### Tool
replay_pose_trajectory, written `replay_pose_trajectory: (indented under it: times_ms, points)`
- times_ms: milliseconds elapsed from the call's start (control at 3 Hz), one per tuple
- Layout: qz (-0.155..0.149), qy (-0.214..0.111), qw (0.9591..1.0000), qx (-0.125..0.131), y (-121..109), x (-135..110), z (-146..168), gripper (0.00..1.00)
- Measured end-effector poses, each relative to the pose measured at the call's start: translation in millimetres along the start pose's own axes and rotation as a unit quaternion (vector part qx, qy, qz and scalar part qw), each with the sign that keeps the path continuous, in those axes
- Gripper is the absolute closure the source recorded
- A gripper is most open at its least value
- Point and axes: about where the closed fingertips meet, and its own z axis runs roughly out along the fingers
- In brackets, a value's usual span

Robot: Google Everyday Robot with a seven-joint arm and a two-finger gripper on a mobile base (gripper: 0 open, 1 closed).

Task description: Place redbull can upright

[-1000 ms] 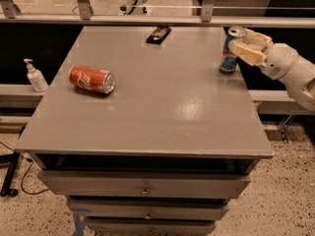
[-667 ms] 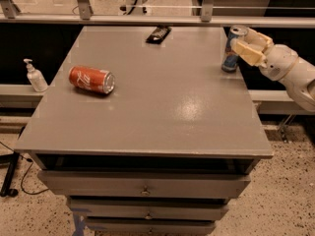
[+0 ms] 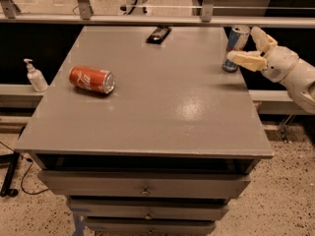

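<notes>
Where a ledge passes the table's left side, a white pump bottle [image 3: 34,75] stands. On the grey table [image 3: 172,112] a red soda can [image 3: 92,79] lies on its side, a dark packet [image 3: 158,34] rests at the far edge, and the redbull can [image 3: 236,38] stands upright near the far right corner. The gripper [image 3: 242,44] reaches in from the right, fingers spread, one crossing the can's lower front.
</notes>
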Motion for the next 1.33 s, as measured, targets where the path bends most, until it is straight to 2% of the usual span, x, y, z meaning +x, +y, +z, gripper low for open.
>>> replay_pose_trajectory:
  times_ms: [333, 667, 1000, 1333]
  points:
    - [0.002, 0.003, 1.0, 0.007, 0, 1, -3, 0.0]
    - [-0.021, 0.021, 0.9992, 0.027, 4, -20, -33, 0.0]
    - [-0.053, 0.069, 0.995, 0.051, 16, -56, -82, 0.0]
    - [-0.063, 0.073, 0.9937, 0.058, 17, -70, -91, 0.0]
